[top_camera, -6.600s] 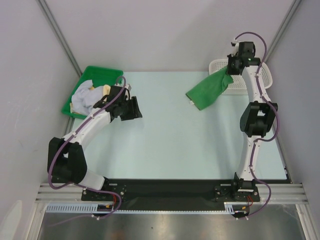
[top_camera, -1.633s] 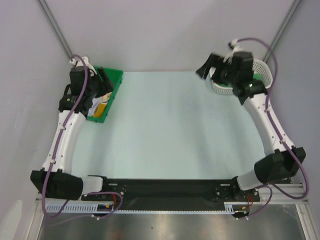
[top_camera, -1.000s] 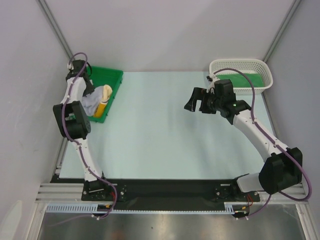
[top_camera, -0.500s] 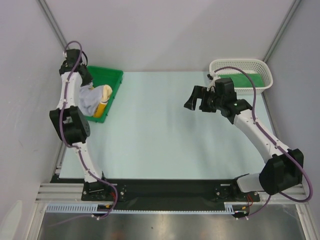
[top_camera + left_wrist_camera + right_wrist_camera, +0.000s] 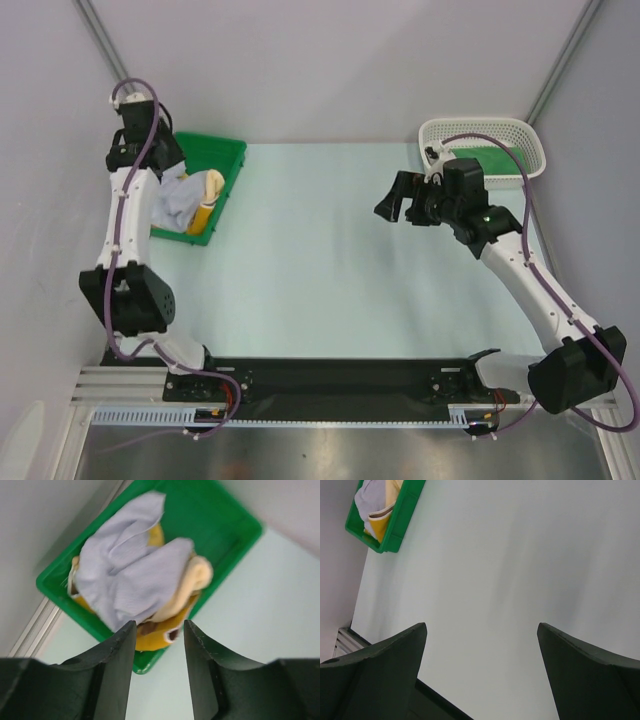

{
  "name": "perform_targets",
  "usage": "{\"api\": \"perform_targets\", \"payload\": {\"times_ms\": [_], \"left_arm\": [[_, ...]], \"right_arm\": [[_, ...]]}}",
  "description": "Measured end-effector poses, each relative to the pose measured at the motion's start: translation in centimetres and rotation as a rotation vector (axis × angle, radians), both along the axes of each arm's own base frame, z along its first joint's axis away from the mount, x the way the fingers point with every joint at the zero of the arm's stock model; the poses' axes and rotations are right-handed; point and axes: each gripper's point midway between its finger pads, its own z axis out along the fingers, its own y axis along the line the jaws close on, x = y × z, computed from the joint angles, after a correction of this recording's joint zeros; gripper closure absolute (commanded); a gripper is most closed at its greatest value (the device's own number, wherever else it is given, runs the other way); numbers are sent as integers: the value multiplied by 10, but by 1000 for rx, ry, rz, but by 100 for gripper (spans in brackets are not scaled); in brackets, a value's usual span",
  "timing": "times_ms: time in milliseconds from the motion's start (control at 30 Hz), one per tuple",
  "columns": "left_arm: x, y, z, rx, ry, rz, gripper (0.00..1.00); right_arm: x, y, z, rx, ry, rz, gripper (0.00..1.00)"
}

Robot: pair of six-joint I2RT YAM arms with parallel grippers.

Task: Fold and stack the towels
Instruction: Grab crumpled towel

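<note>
Nearest, the right jaws hang wide apart, empty, over the bench [image 5: 320, 270]. Farther left, the left jaws stand apart above the green tray [image 5: 235, 515] holding the lavender towel [image 5: 130, 580] and yellow towels [image 5: 195, 577]. A green towel [image 5: 487, 160] lies in the far basket [image 5: 480, 125].
</note>
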Motion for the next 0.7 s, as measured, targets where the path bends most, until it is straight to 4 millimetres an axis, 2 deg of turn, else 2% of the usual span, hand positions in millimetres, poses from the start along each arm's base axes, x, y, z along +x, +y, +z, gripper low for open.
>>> {"api": "perform_targets", "payload": {"times_ms": [100, 200, 267, 333, 367, 400, 467, 567, 633, 700], "left_arm": [[4, 36, -74, -28, 155, 79, 44], [-3, 52, -147, -78, 315, 120, 38], [-6, 55, -181, -100, 390, 126, 39], [-7, 55, -204, -113, 435, 127, 43], [-5, 55, -213, -121, 448, 128, 65], [-3, 54, -222, -134, 457, 134, 75], [-3, 54, -238, -141, 487, 133, 87], [-6, 55, -248, -141, 514, 139, 83], [-5, 58, -240, -128, 499, 147, 83], [-3, 60, -224, -117, 465, 151, 90]], "right_arm": [[-4, -1, 0, 2, -5, 0, 0], [-5, -2, -3, 0, 2, 0, 0], [-5, -2, -5, -1, 6, 1, 0], [-4, 0, -6, 0, 9, 5, 0], [-3, 0, -7, 1, 12, 8, 0], [-3, 1, -8, 0, 15, 9, 0], [-2, 1, -10, -2, 21, 9, 0], [-2, 1, -11, -3, 21, 9, 0], [-2, 1, -11, -4, 21, 9, 0], [-2, 1, -11, -5, 20, 7, 0]]}}
